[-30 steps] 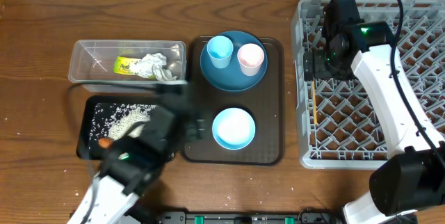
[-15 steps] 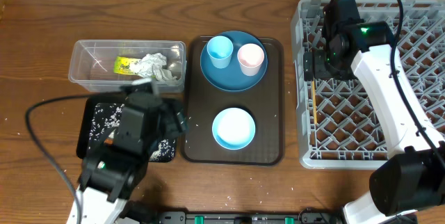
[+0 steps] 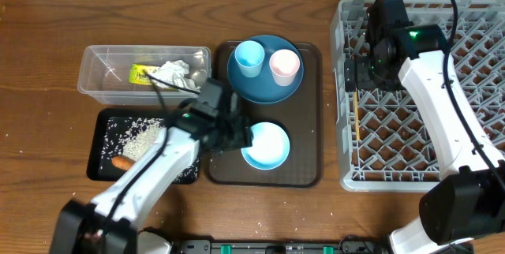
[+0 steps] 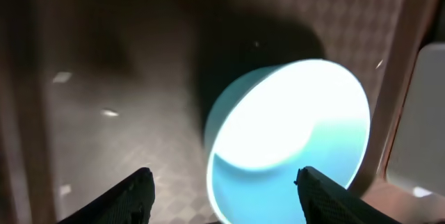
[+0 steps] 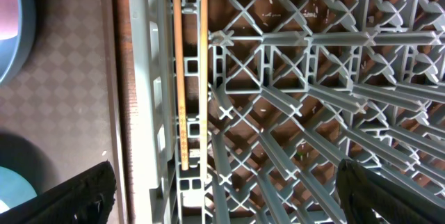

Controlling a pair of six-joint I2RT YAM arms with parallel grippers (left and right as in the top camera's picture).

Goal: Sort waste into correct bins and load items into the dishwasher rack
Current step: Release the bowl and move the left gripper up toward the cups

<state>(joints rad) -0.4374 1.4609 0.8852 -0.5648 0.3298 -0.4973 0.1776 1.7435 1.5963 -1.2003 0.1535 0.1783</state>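
The light blue bowl sits on the brown serving tray [image 3: 309,155]. My left gripper [image 3: 239,136] [image 4: 226,196] hovers open at the bowl's left rim, one finger on each side of that rim. The blue plate [image 3: 264,80] holds a light blue cup [image 3: 249,57] and a pink cup [image 3: 285,65]. My right gripper [image 3: 355,72] [image 5: 229,196] stands open and empty over the grey dishwasher rack [image 3: 442,88] [image 5: 313,78]. The wooden chopsticks [image 3: 356,120] [image 5: 188,71] lie in the rack's left channel.
The clear tub [image 3: 99,76] holds crumpled tissue [image 3: 175,75] and a yellow-green wrapper [image 3: 142,73]. The black tray [image 3: 102,140] holds rice grains [image 3: 142,137] and a carrot piece [image 3: 121,162]. My left arm crosses the black tray's right end.
My left arm has swung right from over the black tray to the light blue bowl, and its jaws have narrowed a little. The right arm has not moved.
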